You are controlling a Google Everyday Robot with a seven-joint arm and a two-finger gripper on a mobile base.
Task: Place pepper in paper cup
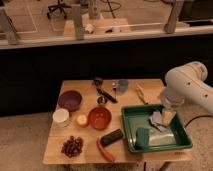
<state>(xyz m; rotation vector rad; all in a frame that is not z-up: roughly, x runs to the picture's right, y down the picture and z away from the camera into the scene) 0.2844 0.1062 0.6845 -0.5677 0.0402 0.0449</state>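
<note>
My claw point(161, 119) hangs over the green tray point(131, 146) at the right of the bench point(54, 150), spread wide with nothing in it. The pepper point(105, 150) lies at the near edge, left of the tray and just beside the black block point(111, 137). The paper cup point(61, 117) stands at the left, apart from it. I judge the task barely begun, with the reach yet to come. Next I should swing left and low, set my fingers across the slim pepper and close on its middle.

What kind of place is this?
Probably a robot lab: a white robot arm has its claw over a green tray on a wooden table, with an office chair behind.
</note>
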